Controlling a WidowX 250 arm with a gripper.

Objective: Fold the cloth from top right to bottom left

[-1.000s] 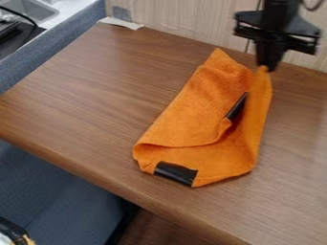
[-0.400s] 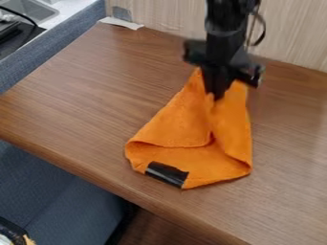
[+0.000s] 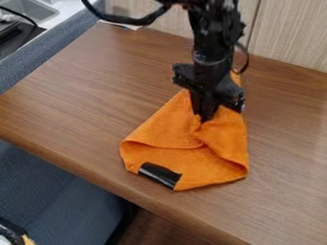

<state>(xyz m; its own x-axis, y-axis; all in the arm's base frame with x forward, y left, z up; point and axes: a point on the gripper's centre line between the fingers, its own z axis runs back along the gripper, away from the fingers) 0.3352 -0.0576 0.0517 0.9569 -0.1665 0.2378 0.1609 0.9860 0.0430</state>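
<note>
One orange fabric cloth (image 3: 156, 131) lies near the lower-left edge of the brown wooden table (image 3: 70, 105); the black two-finger gripper (image 3: 203, 118), fingers narrowed on pinched cloth, has moved down-left; folding appears advanced; release likely remains.

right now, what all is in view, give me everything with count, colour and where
cloth: 1, orange, partly folded on table
patch: 1, black, cloth's near edge
table: 1, brown, centre
wall: 1, pale wood-grain, behind table
fabric surface: count unclear, blue-grey, left and below table
floor: 1, brown, bottom
sink: 1, grey, top left
dark item: 1, black, near sink
unclear item: 1, mostly dark, bottom left corner
arm: 1, black, from top edge
gripper: 1, black, pinching cloth
</note>
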